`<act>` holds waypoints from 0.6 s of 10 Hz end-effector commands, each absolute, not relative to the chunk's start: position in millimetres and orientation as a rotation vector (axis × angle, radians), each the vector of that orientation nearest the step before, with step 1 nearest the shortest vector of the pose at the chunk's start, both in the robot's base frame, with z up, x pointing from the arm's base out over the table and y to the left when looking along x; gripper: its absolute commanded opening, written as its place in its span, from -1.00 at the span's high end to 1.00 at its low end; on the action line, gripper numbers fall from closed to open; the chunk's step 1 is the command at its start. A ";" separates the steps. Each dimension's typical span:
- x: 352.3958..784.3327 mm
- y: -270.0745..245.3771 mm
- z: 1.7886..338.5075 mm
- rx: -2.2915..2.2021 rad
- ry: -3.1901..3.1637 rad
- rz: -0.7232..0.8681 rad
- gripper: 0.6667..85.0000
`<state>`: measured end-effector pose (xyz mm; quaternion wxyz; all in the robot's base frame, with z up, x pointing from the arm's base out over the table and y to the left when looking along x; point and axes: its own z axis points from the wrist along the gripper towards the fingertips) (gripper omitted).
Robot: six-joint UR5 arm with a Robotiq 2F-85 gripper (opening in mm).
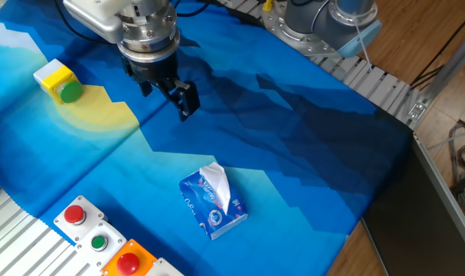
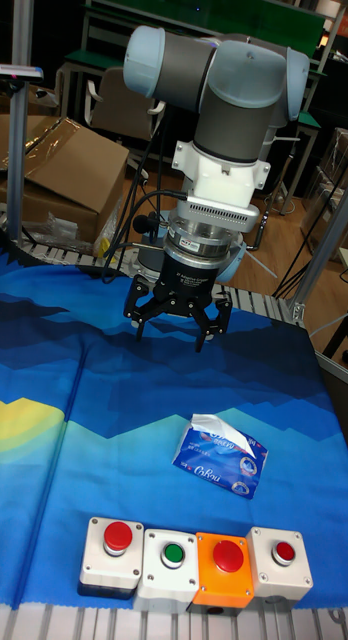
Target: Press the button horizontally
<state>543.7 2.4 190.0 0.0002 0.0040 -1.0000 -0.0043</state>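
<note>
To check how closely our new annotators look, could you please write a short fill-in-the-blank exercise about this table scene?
1. The green button is mounted sideways in a small ____ box.
2. The gripper hangs above the cloth with its fingers ____, holding nothing.
3. The orange box carries a ____ button.

Missing words: yellow; open; red.

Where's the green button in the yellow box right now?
Fixed view: the button sits far left on the cloth's yellow patch, well left of the gripper and apart from it.
</note>
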 end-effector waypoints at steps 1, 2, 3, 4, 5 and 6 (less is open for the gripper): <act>543.6 4.6 190.0 0.012 -3.141 -0.014 -0.98; 577.6 23.2 192.8 0.010 -3.269 -0.128 0.99; 577.6 22.9 192.8 0.010 -3.269 -0.126 0.99; 577.7 23.0 192.9 0.010 -3.269 -0.126 0.99; 577.6 22.9 193.0 0.008 -3.268 -0.124 0.99; 577.6 22.1 193.0 0.010 -3.268 -0.118 0.99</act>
